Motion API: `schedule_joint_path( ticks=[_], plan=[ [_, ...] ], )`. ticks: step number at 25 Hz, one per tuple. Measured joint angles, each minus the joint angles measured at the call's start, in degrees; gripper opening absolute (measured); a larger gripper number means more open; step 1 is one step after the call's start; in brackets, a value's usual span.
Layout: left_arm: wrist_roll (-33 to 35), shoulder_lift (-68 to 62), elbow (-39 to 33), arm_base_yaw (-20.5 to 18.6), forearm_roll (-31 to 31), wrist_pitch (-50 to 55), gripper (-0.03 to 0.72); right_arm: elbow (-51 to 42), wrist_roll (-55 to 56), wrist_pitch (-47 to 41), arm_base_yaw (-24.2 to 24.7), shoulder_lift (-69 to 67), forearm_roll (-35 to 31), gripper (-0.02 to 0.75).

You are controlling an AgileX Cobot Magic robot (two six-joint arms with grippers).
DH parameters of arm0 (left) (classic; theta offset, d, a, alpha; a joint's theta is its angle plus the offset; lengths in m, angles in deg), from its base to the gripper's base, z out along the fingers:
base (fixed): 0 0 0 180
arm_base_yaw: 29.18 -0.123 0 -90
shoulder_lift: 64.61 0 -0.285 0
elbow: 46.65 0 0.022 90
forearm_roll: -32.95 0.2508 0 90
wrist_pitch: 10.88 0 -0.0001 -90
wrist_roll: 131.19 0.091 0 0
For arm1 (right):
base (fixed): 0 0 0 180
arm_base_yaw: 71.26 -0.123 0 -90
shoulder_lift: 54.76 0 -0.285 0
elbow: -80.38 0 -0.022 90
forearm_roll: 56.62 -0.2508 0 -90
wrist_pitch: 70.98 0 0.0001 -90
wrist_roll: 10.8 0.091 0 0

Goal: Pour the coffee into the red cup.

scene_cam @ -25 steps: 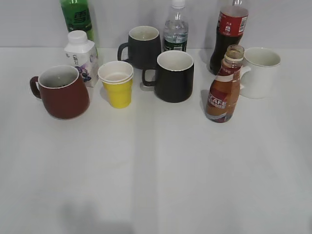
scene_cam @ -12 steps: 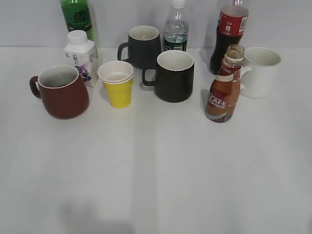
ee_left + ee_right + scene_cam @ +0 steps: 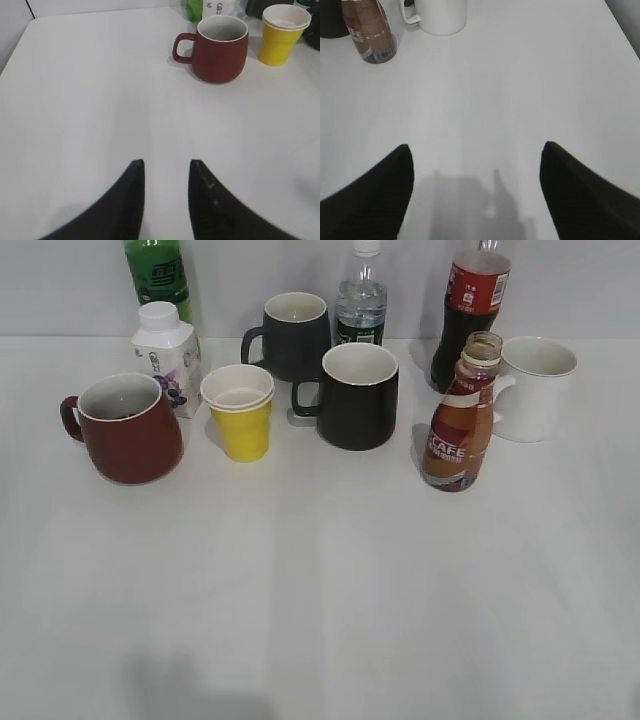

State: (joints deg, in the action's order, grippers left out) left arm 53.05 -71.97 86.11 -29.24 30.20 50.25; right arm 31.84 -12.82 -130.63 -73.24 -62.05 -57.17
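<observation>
The coffee (image 3: 459, 425) is standing upright on the right part of the table (image 3: 330, 580), its long axis vertical and its mouth uncapped, just in front of a white mug (image 3: 535, 388). The red cup (image 3: 128, 428) is sitting on the left. The right gripper (image 3: 476, 150) is spreading its fingers wide over bare table, with the bottle ahead and to its left, so this arm is probably the nearer one. The left gripper (image 3: 166, 165) is keeping only a narrow gap and is holding nothing.
</observation>
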Motion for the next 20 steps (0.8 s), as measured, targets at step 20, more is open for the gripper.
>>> schedule_joint_path(
  ticks=[20],
  plan=[
    [0.0,0.0,0.0,0.0,0.0,0.0,0.239,0.0,0.0,0.0,0.0,0.0,0.0,0.587]
  ],
)
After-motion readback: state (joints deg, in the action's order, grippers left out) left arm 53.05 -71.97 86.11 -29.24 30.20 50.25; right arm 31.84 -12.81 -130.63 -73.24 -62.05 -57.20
